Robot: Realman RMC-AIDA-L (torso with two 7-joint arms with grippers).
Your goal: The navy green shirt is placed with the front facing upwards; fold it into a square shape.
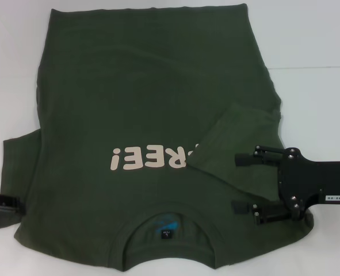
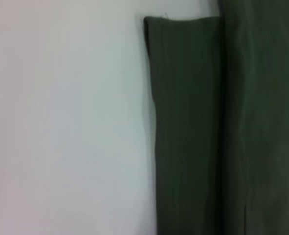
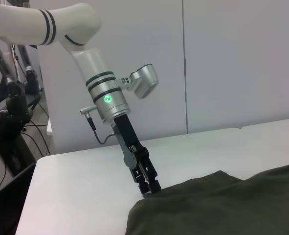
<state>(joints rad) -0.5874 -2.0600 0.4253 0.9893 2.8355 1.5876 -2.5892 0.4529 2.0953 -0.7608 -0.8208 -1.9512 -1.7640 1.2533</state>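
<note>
A: Largest item first. Where does the navy green shirt (image 1: 141, 115) lie?

B: Flat on the white table (image 1: 319, 34), print side up, collar toward the robot. Its right sleeve (image 1: 239, 138) is folded in over the chest and hides the first letter of the "FREE!" print (image 1: 152, 158); the left sleeve (image 1: 14, 152) lies spread out.

A: And the right gripper (image 1: 244, 184)?

B: Over the right shoulder area, fingers spread apart and holding nothing. The folded sleeve sits beneath its upper finger.

A: The left gripper (image 3: 150, 187)?

B: At the left sleeve's edge, tip down at the cloth. It is open, not clenched on the fabric.

A: What could go wrong?

B: Likely a snag: if the right fingers drag while retreating, the loose sleeve fold could flip open. On the left, a pinch catching only the top layer would probably give a skewed fold, spoiling the square.
</note>
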